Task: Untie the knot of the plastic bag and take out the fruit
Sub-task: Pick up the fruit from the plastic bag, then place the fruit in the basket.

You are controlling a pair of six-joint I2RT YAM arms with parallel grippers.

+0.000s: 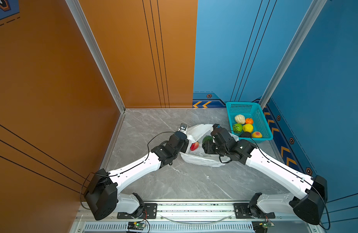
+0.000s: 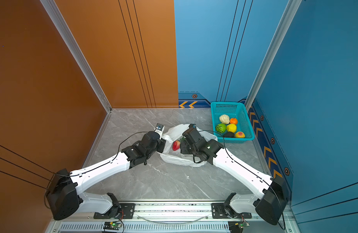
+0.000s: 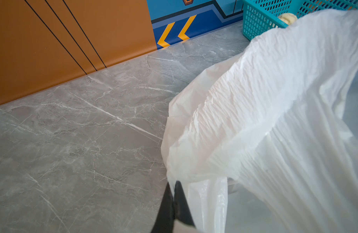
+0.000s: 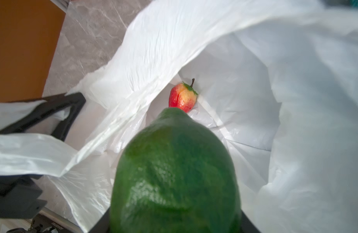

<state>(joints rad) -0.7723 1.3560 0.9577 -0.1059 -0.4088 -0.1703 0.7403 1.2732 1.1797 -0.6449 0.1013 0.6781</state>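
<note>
From above my right fingers (image 4: 100,225) are hidden under the wrist. Its own camera shows them half spread, gripping a green fruit (image 4: 174,171) over the open bag (image 1: 200,159) mid-table. A red fruit (image 4: 183,97) lies inside. My left fingers (image 3: 172,186) are pinched tight on the bag's left edge. More fruit (image 1: 248,127) sits in the basket (image 1: 242,109), far right.

The left arm (image 1: 133,171) and right arm (image 1: 274,169) angle inward, wrists close together.
The left fingers (image 3: 166,201) pinch the plastic bag (image 3: 274,100); the right fingers (image 4: 101,225) clasp a green fruit (image 4: 174,171).
</note>
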